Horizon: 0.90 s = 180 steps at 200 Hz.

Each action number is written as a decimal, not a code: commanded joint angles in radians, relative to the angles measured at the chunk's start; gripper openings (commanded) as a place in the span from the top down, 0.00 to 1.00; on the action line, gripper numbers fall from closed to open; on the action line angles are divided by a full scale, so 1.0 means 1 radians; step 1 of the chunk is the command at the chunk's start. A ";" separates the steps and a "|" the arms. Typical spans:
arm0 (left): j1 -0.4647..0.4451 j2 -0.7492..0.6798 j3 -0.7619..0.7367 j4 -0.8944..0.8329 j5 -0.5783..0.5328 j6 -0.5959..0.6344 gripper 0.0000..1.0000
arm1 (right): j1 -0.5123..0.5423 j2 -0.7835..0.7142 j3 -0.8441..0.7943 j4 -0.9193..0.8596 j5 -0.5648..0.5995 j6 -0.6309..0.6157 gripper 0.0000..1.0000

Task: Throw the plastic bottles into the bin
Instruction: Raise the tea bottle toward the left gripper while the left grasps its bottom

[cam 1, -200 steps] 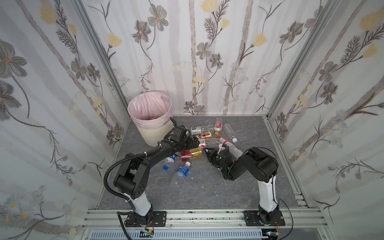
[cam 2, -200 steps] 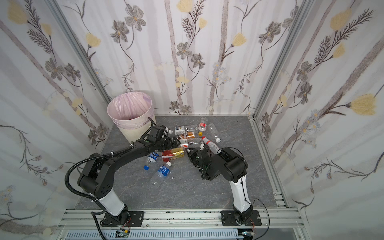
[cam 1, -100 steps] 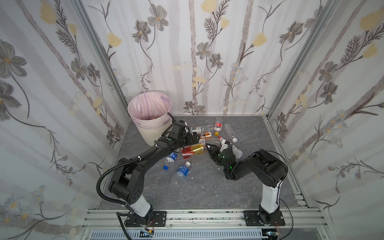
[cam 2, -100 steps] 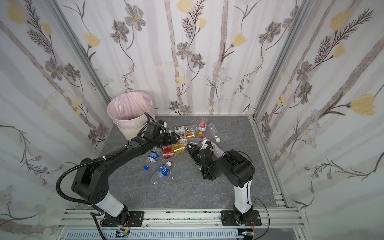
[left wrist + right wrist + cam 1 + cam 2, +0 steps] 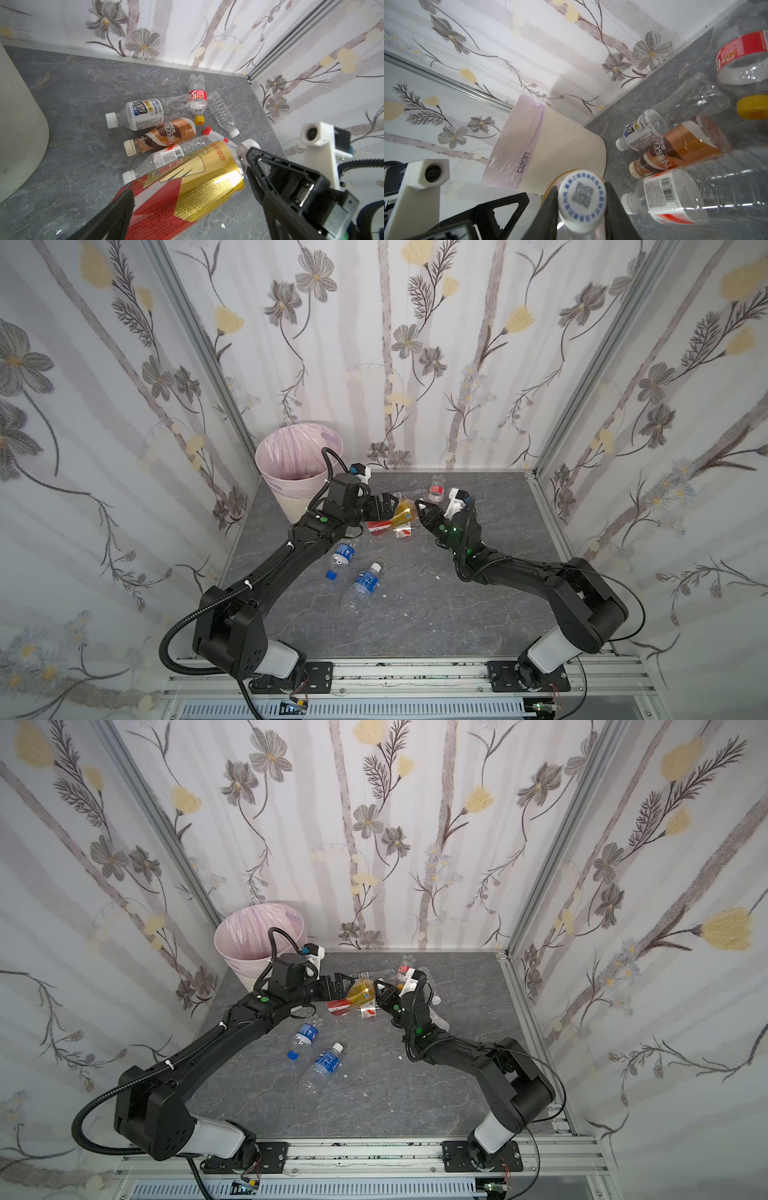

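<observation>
- bin point(image 5: 286, 499): cream, lined with a pink bag point(image 5: 291, 448), upright in the 10 o'clock corner of the table point(image 5: 415, 626) in both top views (12 o'clock is the back wall). it stands apart from every bottle on the table.
- left gripper point(image 5: 392, 508): reaches out to 12 o'clock from the table's centre. its jaws are spread wide, with the labelled body of 1 bottle between them.
- right gripper point(image 5: 419, 508): meets it from the 3 o'clock side. its fingers point(image 5: 614, 207) are pinched tight on that bottle's white cap point(image 5: 581, 195).
- gold-and-red bottle point(image 5: 187, 187): tilted and raised over the heap at 12 o'clock, cap end toward the right gripper, near the bin but not touching it.
- heap of 6 bottles lying flat at 12 o'clock, close together: white-label bottle point(image 5: 143, 114), brown coffee bottle point(image 5: 166, 135), barcode-label bottle point(image 5: 172, 154), red-label bottle point(image 5: 197, 96) with a yellow cap, red-capped bottle, and bare ribbed bottle point(image 5: 222, 112).
- 2 blue-label bottles lie flat just toward 9 o'clock from the centre, just beside each other: blue-capped bottle point(image 5: 343, 553) and white-capped bottle point(image 5: 365, 580).
</observation>
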 commanded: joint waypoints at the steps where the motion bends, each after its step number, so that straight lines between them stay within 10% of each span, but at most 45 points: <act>1: -0.011 -0.032 -0.021 -0.002 -0.032 0.120 0.00 | -0.018 -0.031 0.066 -0.206 0.025 -0.161 0.69; 87: -0.193 -0.024 -0.062 0.059 -0.293 0.505 0.00 | -0.067 -0.128 0.249 -0.478 -0.019 -0.416 0.69; 180: -0.213 0.013 -0.115 0.309 -0.187 0.750 0.00 | -0.082 -0.228 0.257 -0.528 -0.183 -0.443 0.69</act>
